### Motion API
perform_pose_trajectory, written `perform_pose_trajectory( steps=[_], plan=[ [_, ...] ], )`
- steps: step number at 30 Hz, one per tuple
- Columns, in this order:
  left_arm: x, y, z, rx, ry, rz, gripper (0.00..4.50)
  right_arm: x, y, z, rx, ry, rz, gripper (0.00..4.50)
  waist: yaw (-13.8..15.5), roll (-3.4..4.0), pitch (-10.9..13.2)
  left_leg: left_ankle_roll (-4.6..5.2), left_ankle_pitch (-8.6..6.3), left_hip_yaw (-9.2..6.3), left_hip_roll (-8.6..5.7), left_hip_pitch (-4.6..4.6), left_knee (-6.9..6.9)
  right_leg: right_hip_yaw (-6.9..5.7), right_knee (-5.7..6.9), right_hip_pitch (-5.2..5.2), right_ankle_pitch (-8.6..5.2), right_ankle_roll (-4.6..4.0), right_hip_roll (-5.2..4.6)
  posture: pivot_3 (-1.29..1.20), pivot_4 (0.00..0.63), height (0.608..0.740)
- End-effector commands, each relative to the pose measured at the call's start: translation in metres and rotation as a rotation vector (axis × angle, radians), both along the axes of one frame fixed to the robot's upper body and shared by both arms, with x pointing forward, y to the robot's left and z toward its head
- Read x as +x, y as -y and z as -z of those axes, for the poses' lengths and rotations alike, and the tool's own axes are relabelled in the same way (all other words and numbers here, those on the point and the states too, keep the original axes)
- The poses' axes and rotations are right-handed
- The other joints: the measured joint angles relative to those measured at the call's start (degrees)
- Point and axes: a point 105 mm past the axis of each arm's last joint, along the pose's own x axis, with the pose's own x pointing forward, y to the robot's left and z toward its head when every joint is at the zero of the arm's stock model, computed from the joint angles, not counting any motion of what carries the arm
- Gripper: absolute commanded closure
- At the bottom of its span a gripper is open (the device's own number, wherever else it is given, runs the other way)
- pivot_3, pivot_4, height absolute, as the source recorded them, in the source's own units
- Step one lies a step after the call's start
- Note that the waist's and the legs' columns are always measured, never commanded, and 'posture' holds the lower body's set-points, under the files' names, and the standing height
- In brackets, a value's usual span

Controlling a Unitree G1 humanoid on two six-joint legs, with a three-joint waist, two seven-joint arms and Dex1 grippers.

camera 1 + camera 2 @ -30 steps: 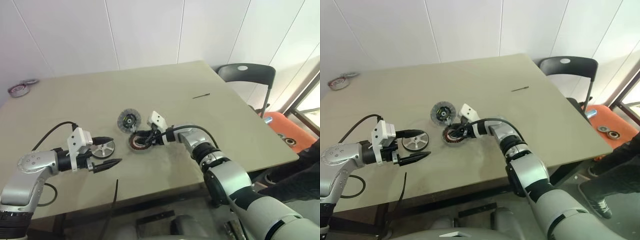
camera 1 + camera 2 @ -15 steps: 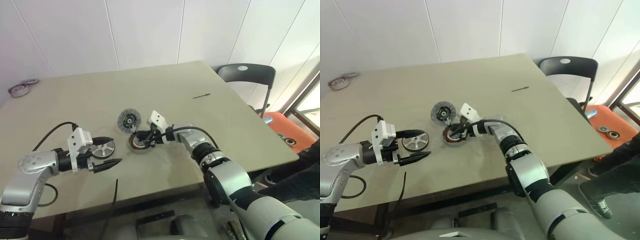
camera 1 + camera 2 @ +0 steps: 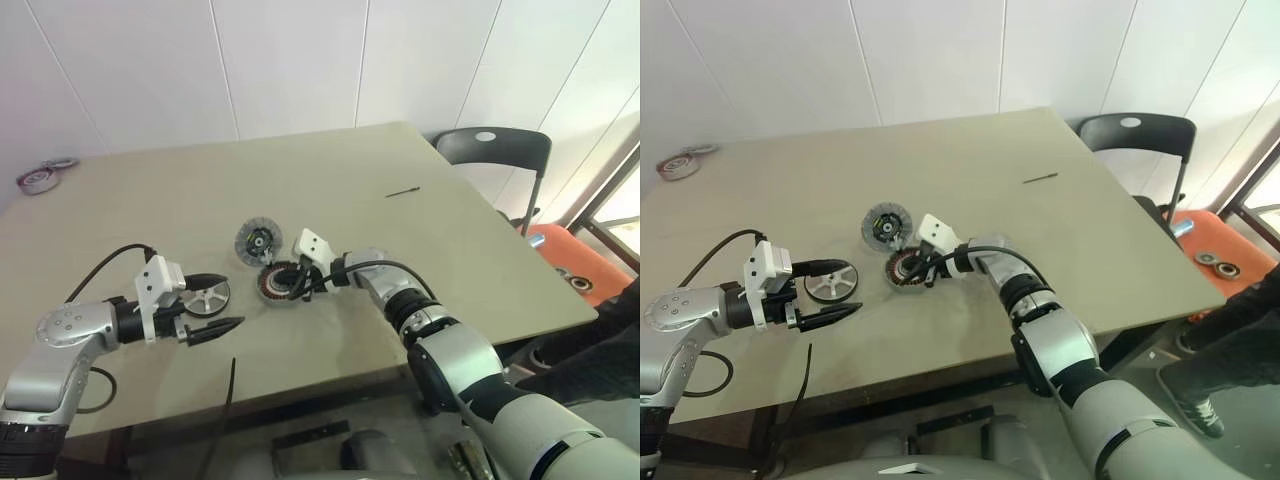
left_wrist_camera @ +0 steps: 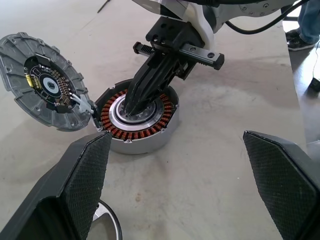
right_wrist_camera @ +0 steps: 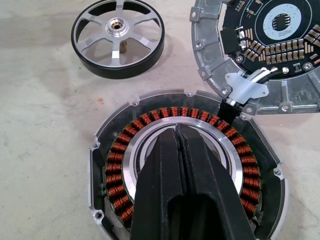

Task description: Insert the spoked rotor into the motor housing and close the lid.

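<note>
A: Right gripper (image 5: pixel 177 131)?
B: Its 2 fingers are pressed together, tips down in the motor housing (image 5: pixel 187 165) centre, holding nothing.
A: Left gripper (image 3: pixel 218 302)?
B: Spread wide, empty, held above the spoked rotor (image 3: pixel 206 297) beside the housing.
A: The lid (image 4: pixel 42 80)?
B: Touching the housing (wrist views show its circuit-board face).
</note>
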Motion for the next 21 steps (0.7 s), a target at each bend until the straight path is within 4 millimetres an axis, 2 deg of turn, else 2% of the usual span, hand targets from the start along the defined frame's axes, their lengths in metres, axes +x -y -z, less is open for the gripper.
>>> perform_pose_trajectory(
  steps=[1,12,18,21],
  plan=[
    [0.001,0.001,-0.008,0.002,0.031,0.005,0.00,0.000,0.000,-0.002,-0.014,0.034,-0.017,4.47,0.00,0.00,0.00,0.00,0.00,0.00,0.00,0.00,0.00,0.00,0.00,0.00,0.00,0.00,0.00,0.00,0.000,0.740],
    [0.000,0.001,-0.008,0.002,0.032,0.008,0.00,0.006,0.009,0.012,-0.109,0.124,0.043,4.47,-0.02,-0.05,-0.03,0.00,0.00,-0.01,0.00,0.13,0.08,0.00,0.07,0.12,0.00,-0.01,0.00,0.00,0.000,0.740],
    [0.001,0.001,-0.009,0.003,0.032,0.009,0.00,-0.002,0.019,0.033,-0.197,0.078,0.016,4.47,0.09,-0.13,-0.12,0.00,0.00,-0.01,0.00,0.21,0.08,0.00,0.07,0.22,0.00,-0.01,0.00,0.00,0.000,0.740],
    [0.001,0.000,-0.009,0.004,0.032,0.009,0.00,-0.004,0.019,0.034,-0.187,0.067,0.006,4.47,0.10,-0.28,-0.27,0.00,0.00,-0.01,0.00,0.40,0.07,0.00,0.07,0.40,-0.01,-0.03,-0.01,0.00,0.000,0.740]
  ],
)
